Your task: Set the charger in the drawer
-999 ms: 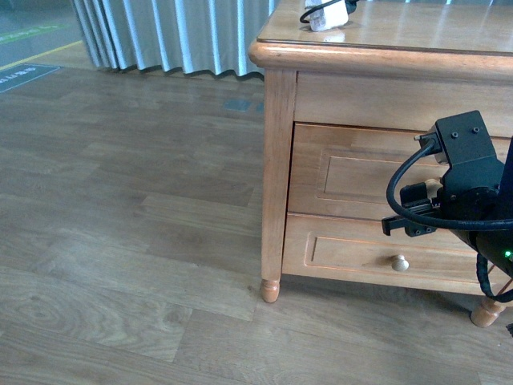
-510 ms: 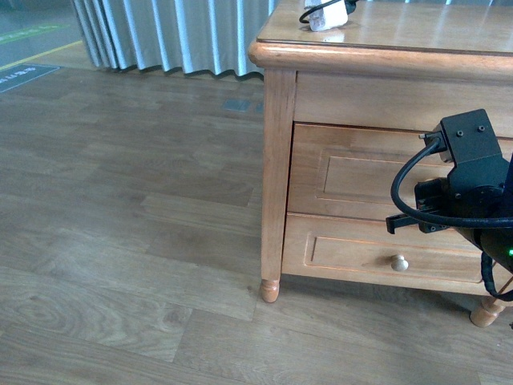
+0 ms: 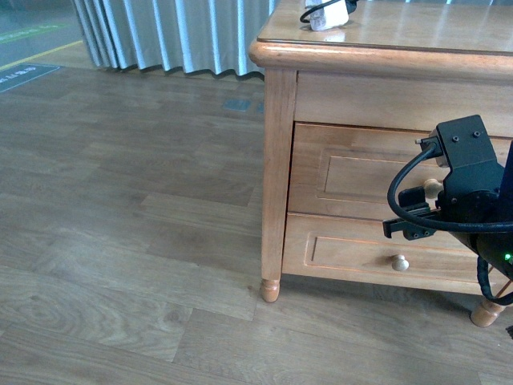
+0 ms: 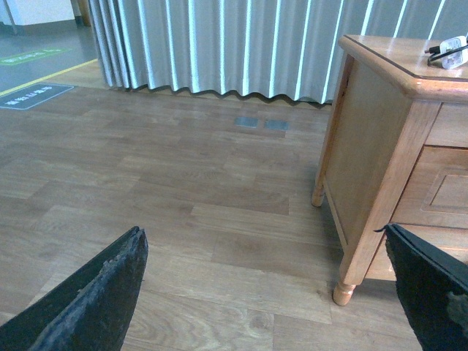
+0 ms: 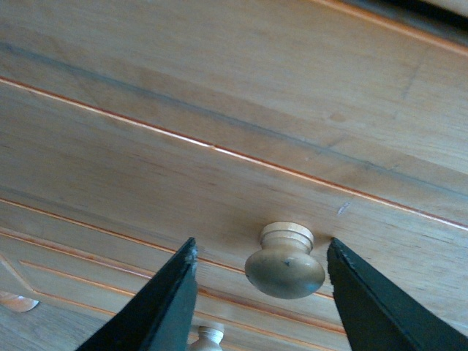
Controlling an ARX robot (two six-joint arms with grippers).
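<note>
The white charger [image 3: 329, 14] with its black cable lies on the cabinet top, near the left front corner; the left wrist view shows the charger [image 4: 453, 53] at the far edge. The drawer [image 3: 353, 172] is the shut upper one with a round pale knob [image 3: 433, 188]. My right gripper [image 3: 405, 212] hangs open just in front of that drawer. In the right wrist view the knob [image 5: 285, 267] sits between the spread fingers [image 5: 157, 307], touching neither. My left gripper [image 4: 263, 230] is open over bare floor, left of the cabinet.
The shallower lower drawer [image 3: 353, 253] with its own knob [image 3: 399, 262] is shut below. The cabinet [image 4: 373, 131] stands on turned legs [image 3: 271, 290] on wood flooring. Grey curtains [image 3: 176, 36] hang behind, and open floor [image 3: 120, 224] spreads to the left.
The right gripper shifted right toward the drawer front, then came back left a little. The upper knob now shows beside its fingers in the front view.
</note>
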